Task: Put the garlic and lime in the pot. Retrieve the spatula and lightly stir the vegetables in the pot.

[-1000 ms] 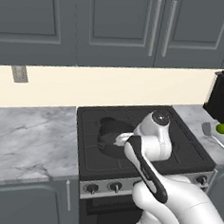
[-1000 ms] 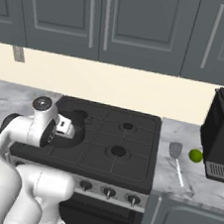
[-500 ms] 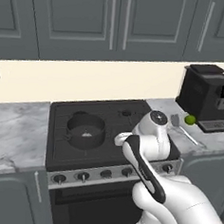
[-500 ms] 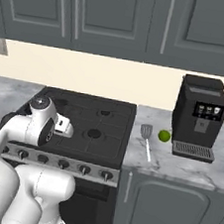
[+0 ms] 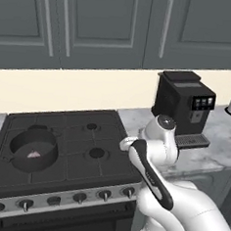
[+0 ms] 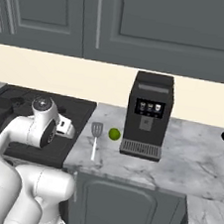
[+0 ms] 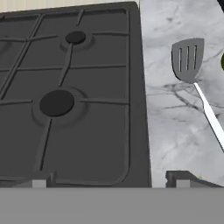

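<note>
gripper (image 7: pixel 109 181) released, above the stove's (image 7: pixel 70 87) right edge.
spatula (image 7: pixel 194 83) and lime (image 6: pixel 114 134) on worktop (image 6: pixel 178 157); garlic (image 5: pixel 34 155) in pot (image 5: pixel 34 149).

A black coffee machine (image 6: pixel 148 116) stands on the marble worktop (image 6: pixel 178 157) beside the dark stove (image 5: pixel 80 154), under grey cabinets (image 5: pixel 105 23).

No readable text or labels anywhere

Bare marble counter (image 6: pixel 178 157) lies open near the spatula (image 6: pixel 95 137); the coffee machine (image 6: pixel 147 113) blocks just right of the lime (image 6: pixel 114 134), stove (image 6: pixel 67 128) edge left.
</note>
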Motion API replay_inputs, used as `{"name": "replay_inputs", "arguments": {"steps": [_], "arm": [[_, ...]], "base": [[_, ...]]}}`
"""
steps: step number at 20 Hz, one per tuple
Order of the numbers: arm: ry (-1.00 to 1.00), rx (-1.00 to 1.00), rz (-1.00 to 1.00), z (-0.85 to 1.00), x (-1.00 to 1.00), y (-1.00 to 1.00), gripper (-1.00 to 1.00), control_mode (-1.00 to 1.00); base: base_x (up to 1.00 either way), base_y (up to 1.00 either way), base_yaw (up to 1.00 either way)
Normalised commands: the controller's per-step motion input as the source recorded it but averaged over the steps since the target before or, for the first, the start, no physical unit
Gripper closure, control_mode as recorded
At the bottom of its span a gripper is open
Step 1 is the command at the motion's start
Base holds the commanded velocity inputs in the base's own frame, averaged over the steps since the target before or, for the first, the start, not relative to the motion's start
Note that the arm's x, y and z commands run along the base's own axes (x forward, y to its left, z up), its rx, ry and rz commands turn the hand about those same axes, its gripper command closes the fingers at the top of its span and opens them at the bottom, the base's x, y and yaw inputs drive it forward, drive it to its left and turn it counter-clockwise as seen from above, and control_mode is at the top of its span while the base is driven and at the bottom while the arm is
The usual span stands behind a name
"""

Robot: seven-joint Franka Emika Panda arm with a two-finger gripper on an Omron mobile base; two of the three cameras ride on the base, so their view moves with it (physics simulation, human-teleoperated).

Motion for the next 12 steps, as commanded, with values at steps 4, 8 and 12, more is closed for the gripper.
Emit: {"name": "replay_inputs", "arguments": {"steps": [4,8,12], "arm": [[0.00,0.00,0.00,0.00,0.00,0.00,-1.00,1.00],[0.00,0.00,0.00,0.00,0.00,0.00,-1.00,1.00],[0.00,0.00,0.00,0.00,0.00,0.00,-1.00,1.00]], "base": [[0.83,-0.27,0.00],[0.62,-0.37,-0.07],[0.00,0.00,0.00]]}}
